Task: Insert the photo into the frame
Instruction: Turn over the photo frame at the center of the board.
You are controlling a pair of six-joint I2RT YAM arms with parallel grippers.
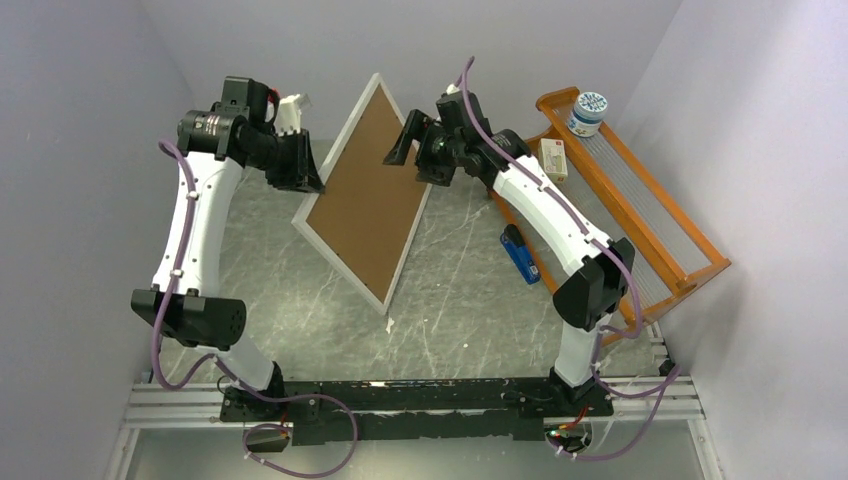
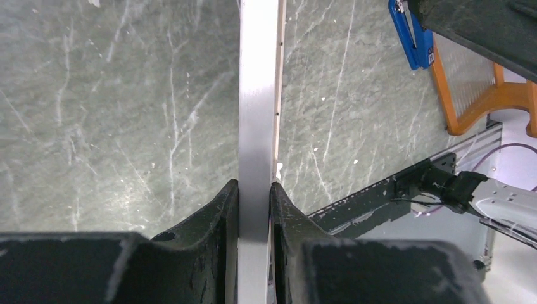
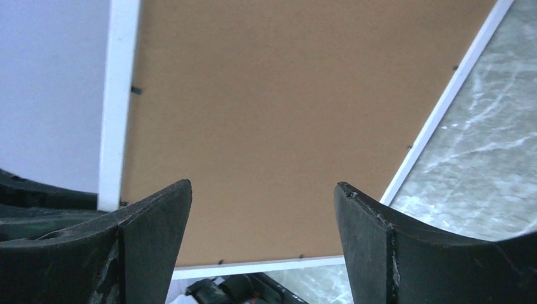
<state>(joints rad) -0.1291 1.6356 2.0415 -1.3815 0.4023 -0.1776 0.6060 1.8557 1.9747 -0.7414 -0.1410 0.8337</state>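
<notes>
1. Clearly, the left gripper [image 2: 253, 187] is pinched tight on the thin rim of the frame [image 2: 258, 114].
2. Meanwhile the right gripper [image 3: 263, 187] gapes wide, empty, facing the brown backing board [image 3: 285, 114].
3. That frame sits tilted, upper centre of the overhead view.

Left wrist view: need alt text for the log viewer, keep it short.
The left gripper has its two black fingers closed on the edge of the frame, whose thin silvery-white rim runs edge-on straight up the picture. Behind it lies the grey-green marbled table, with a blue stapler and a corner of an orange rack at the upper right.
</notes>
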